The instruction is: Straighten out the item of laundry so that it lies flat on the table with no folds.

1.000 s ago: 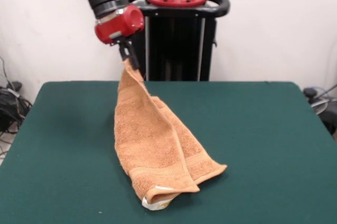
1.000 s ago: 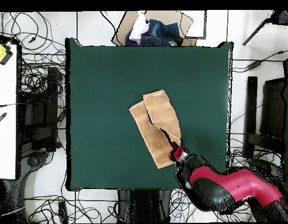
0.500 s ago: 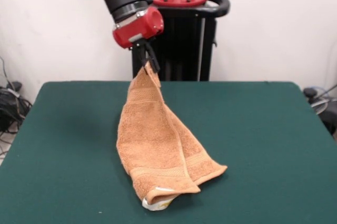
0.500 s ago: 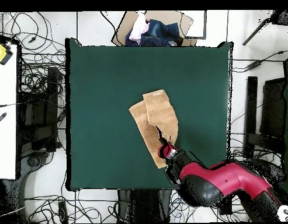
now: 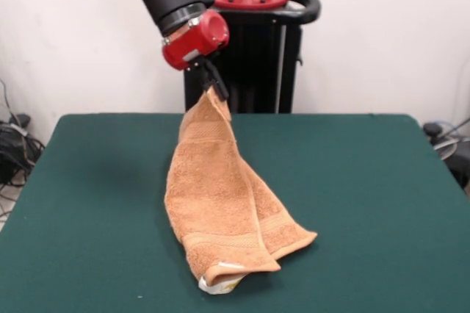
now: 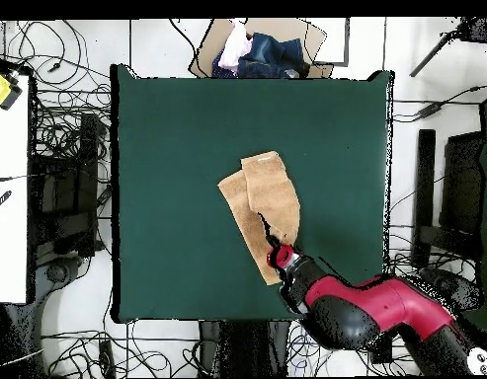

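The item of laundry [image 5: 220, 203] is an orange-tan terry towel, folded lengthwise in two layers. One corner is lifted high while its lower end rests on the green table [image 5: 367, 195], a white tag showing at the near tip. My gripper [image 5: 216, 88] is shut on that raised corner, above the table's far side. Seen from overhead, the item of laundry [image 6: 261, 202] lies as two overlapping strips near the table [image 6: 168, 148] centre, and the gripper [image 6: 278, 251] sits at the strip's end nearest the robot.
A cardboard box with clothes [image 6: 257, 49] stands beyond the table's top edge in the overhead view. Cables cover the floor around the table. A white bench [image 6: 8, 178] lies at the left.
The gripper carried the towel corner to the right in the front view, swinging the hanging part with it. The towel's lower end stayed in place.
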Available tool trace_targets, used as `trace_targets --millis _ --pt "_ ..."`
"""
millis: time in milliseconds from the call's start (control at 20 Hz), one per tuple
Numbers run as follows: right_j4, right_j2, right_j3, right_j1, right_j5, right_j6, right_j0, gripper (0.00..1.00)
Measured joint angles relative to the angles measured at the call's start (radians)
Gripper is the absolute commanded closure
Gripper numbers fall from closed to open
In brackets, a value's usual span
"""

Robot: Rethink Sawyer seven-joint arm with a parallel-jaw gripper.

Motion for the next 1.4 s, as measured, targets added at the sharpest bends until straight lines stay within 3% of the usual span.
trace_targets --millis 300,500,850,1100,1400 --pt "0.130 -0.002 0.003 0.108 0.000 0.000 -0.058 1.00" --pt "0.281 -0.012 0.004 0.213 0.035 0.000 -0.104 1.00" --pt "0.512 -0.058 0.003 0.350 0.230 0.000 -0.123 1.00" --pt "0.574 -0.086 -0.009 0.410 0.352 0.000 -0.119 1.00" --pt "0.580 -0.121 -0.041 0.466 0.431 0.000 -0.116 1.00"
